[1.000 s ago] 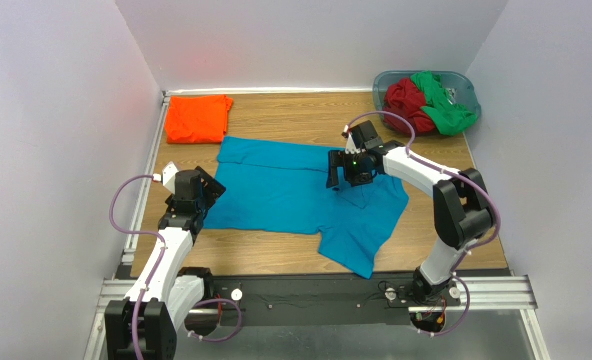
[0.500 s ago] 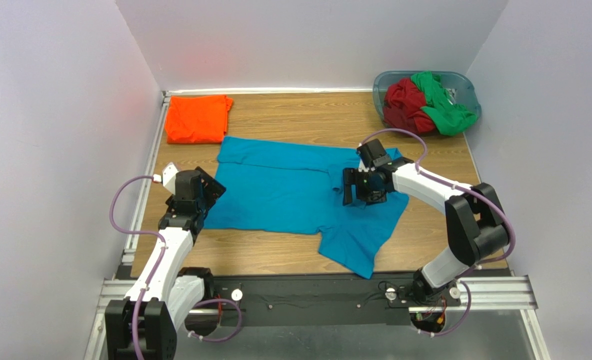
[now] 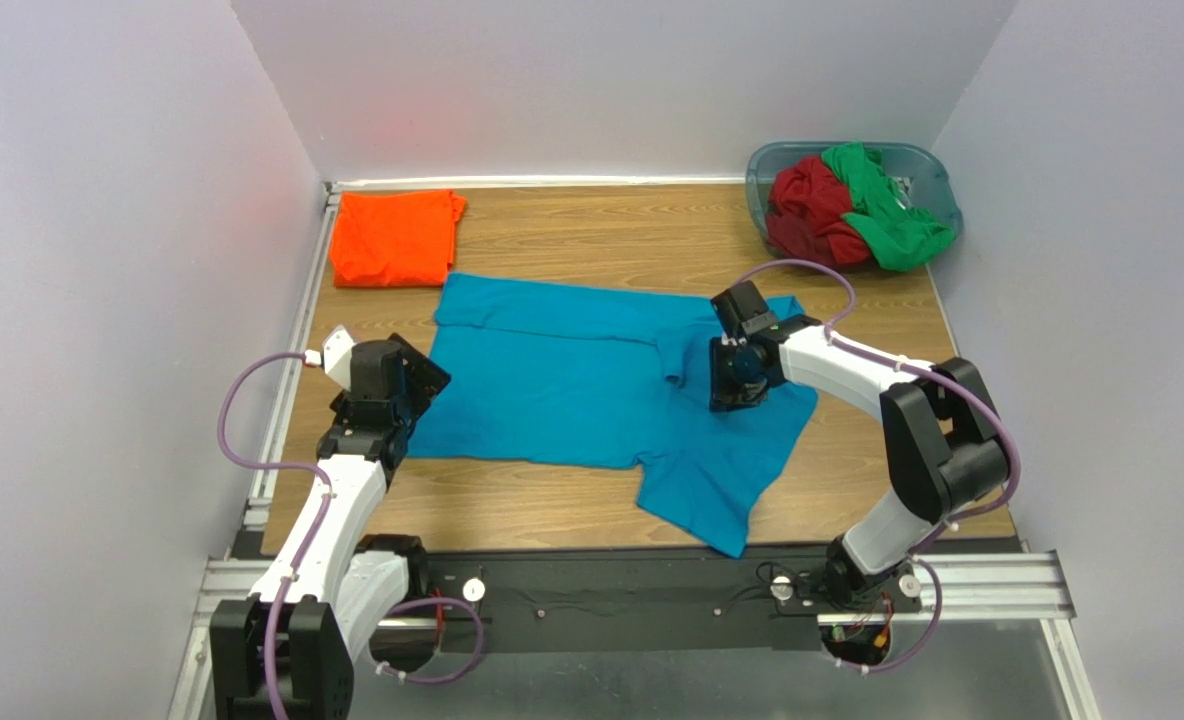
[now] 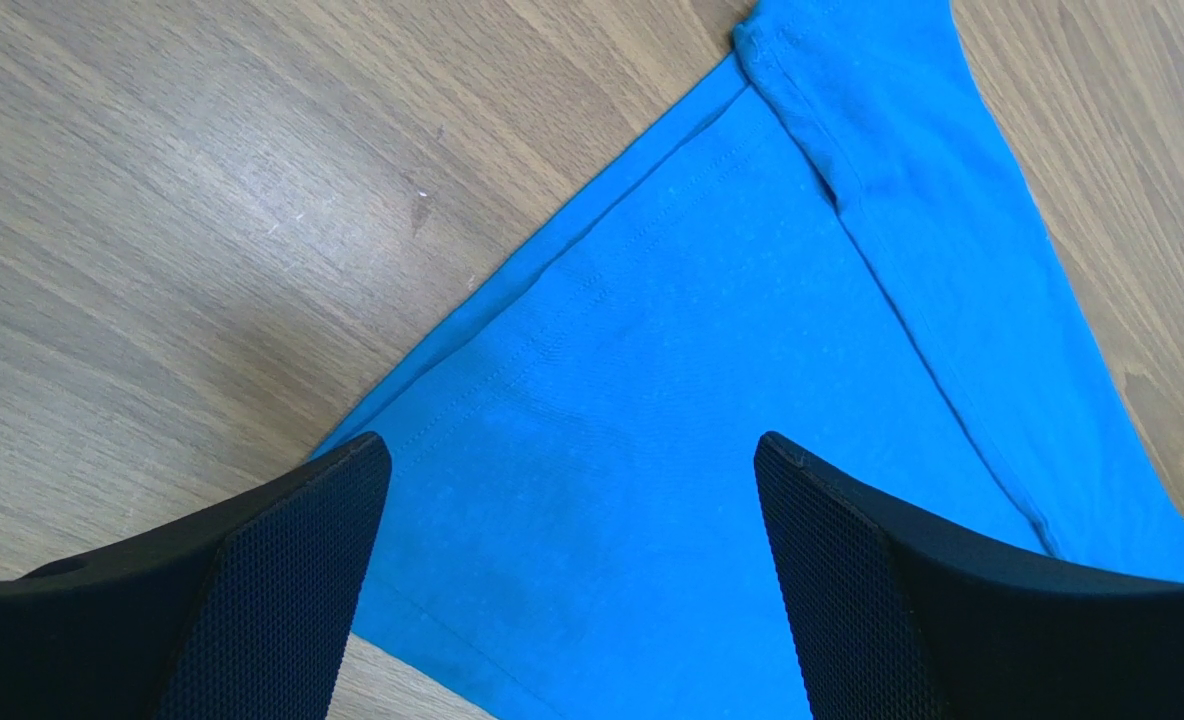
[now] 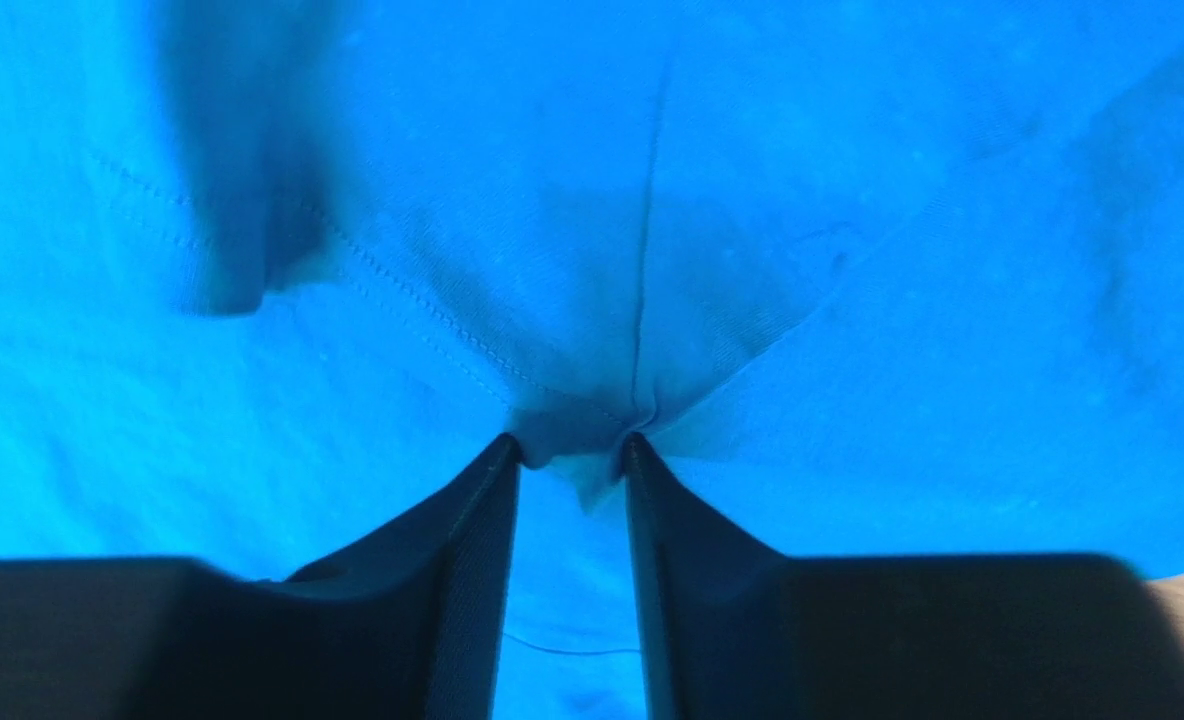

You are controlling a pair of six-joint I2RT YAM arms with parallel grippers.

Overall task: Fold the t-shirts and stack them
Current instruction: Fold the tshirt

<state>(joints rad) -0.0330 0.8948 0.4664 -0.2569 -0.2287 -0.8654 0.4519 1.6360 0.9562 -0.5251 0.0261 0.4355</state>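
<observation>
- My right hand (image 5: pixel 571 447) is clamped on a small pinch of the teal-blue soft cloth t-shirt (image 3: pixel 553 383).
- The shirt lies spread across the wooden desk (image 3: pixel 598 225).
- My left hand (image 4: pixel 568 465) hovers over its left corner, fingers wide apart.

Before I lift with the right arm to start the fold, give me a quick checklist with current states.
1. Right gripper pinching the teal shirt: ok, cloth bunched between its tips.
2. Left gripper holding the teal shirt: not ok, open above its corner.
3. Layers caught in the pinch: cannot tell.
4. Orange shirt folded, far left: ok.
5. Red shirt and green shirt in the tub, out of the way: ok.
</observation>
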